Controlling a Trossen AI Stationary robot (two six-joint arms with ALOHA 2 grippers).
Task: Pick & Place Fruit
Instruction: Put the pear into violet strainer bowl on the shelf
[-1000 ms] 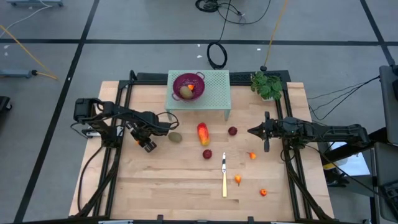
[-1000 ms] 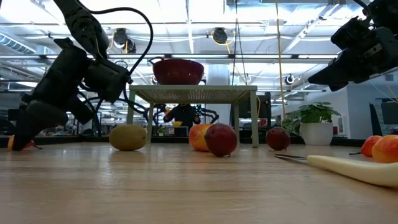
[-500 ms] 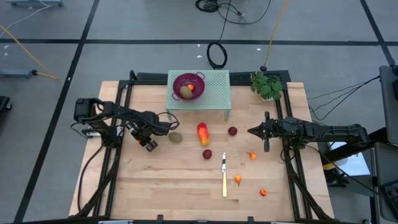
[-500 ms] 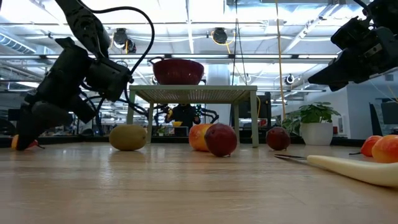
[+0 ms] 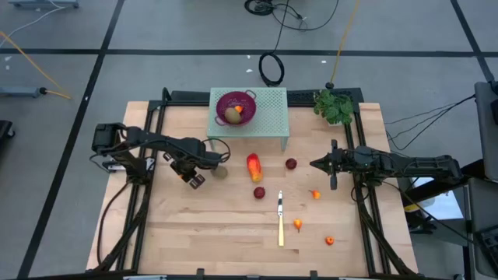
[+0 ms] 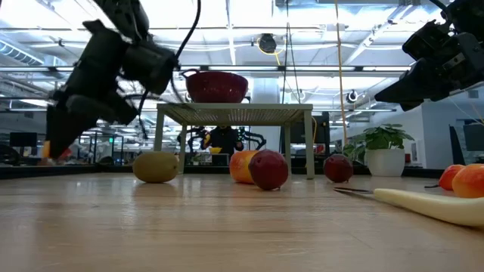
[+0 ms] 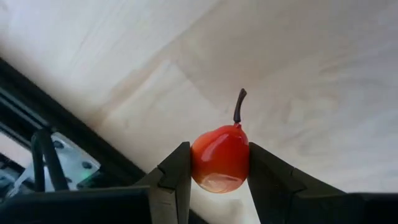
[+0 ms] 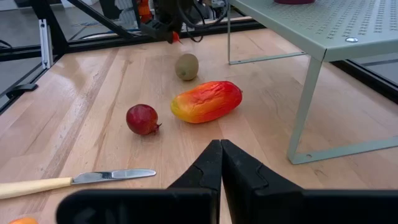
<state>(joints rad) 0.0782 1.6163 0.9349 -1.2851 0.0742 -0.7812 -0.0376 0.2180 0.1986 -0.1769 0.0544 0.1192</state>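
Observation:
My left gripper [image 5: 196,180] hangs above the table's left part, shut on a tiny red-orange fruit [image 7: 220,158] with a dark stem. A brown-green oval [image 5: 221,172] lies just to its right. A red-orange oblong [image 5: 254,166] and two dark red balls [image 5: 290,164] [image 5: 259,193] rest on the table's middle. Three tiny orange pieces [image 5: 315,194] [image 5: 298,225] [image 5: 330,241] lie at the near right. The purple colander [image 5: 236,107] holds another oval and an orange piece. My right gripper [image 5: 315,165] is shut with nothing in it, at the right, above the table. My left gripper pinches the tiny fruit's round body [image 7: 198,163] between its two fingers [image 7: 175,177], one on each side. The fingers slant steeply down from above. The stem [image 7: 239,106] sticks out beyond the fingertips. The fruit is lifted clear of the table.
A yellow-handled knife [image 5: 280,222] lies near the table's middle front. The colander stands on a green perforated stand [image 5: 268,117] at the far edge. A small potted plant [image 5: 334,107] sits at the far right corner. Black frame rails run along the table's left and right sides.
My left gripper has risen, carrying the tiny red-orange fruit up from near the tabletop, and has shifted a little toward the table's right, closer to the brown-green oval. The fruit now hangs clear of the wood.

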